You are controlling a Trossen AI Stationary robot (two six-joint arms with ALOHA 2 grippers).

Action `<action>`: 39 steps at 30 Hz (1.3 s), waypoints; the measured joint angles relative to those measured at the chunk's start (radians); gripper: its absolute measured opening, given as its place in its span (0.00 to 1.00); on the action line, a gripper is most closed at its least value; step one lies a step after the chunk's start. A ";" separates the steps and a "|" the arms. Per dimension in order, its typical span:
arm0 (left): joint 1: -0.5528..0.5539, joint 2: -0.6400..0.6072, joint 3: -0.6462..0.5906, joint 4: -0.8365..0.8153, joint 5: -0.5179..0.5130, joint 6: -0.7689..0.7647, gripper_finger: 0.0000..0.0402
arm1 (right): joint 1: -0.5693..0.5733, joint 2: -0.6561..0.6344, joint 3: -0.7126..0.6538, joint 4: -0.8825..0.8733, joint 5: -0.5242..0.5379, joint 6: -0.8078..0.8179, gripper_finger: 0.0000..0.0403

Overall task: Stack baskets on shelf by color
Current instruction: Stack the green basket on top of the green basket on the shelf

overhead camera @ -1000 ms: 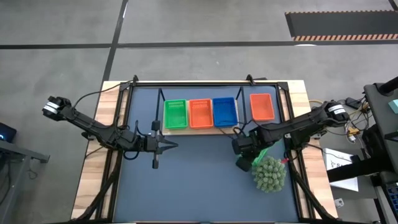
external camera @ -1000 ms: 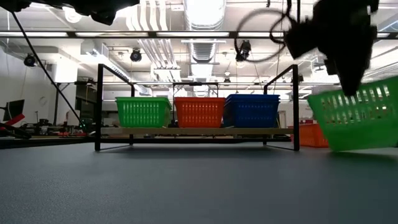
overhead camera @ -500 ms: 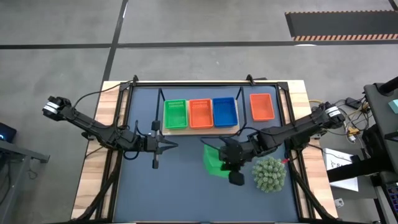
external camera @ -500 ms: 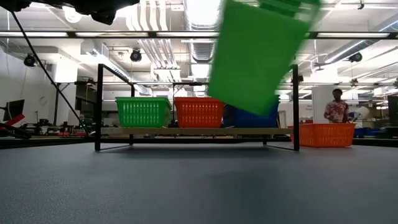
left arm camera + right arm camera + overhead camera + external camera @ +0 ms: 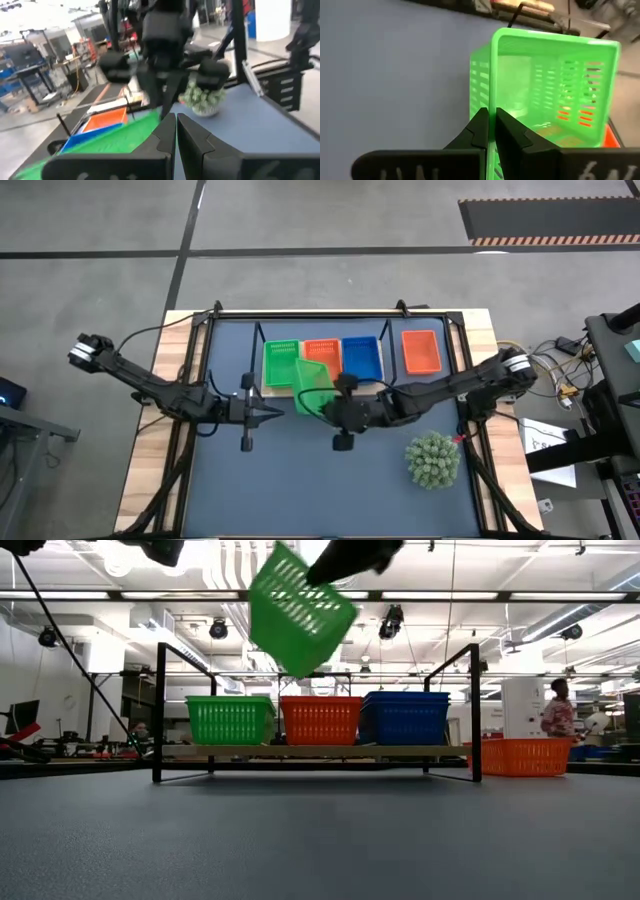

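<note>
The step in hand is transport: the right gripper [image 5: 330,405] carries a green basket [image 5: 312,387] toward the shelf [image 5: 322,388]. Its fingers [image 5: 481,131] are clamped on the basket's rim, one on each side of the wall. In the low view the basket [image 5: 300,608] hangs tilted, well above the shelf row and roughly over the gap between the green and orange stacks.

The shelf holds three stacks: green [image 5: 281,362] at its left end, orange [image 5: 322,352] in the middle, blue [image 5: 360,359] at its right end. One orange basket [image 5: 421,350] sits on the mat, beside the shelf's right end. A spiky plant ball [image 5: 432,459] lies near the right arm.

The next move likely calls for carrying the basket farther left until it is over the green stack, levelling it with the opening up, then lowering it so it nests before release. A tilted entry risks catching a rim.

The basket is bright green plastic, rectangular and shallow, with slotted walls and a thick smooth rim.

The left gripper [image 5: 268,414] waits over the mat, in front of the shelf's left end, fingers closed together and empty.
</note>
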 joint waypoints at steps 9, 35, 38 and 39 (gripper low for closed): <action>-0.073 -0.069 -0.007 0.023 -0.001 0.044 0.00 | -0.149 0.126 0.032 0.274 -0.017 -0.105 0.03; -0.089 -0.113 -0.023 0.019 -0.004 0.078 0.00 | -0.267 0.329 0.175 0.290 -0.088 -0.051 0.17; -0.089 -0.113 -0.023 0.020 -0.004 0.078 0.00 | -0.266 0.323 0.175 0.288 -0.089 -0.051 0.23; -0.089 -0.113 -0.023 0.019 -0.004 0.078 0.00 | -0.266 0.319 0.175 0.287 -0.089 -0.051 0.25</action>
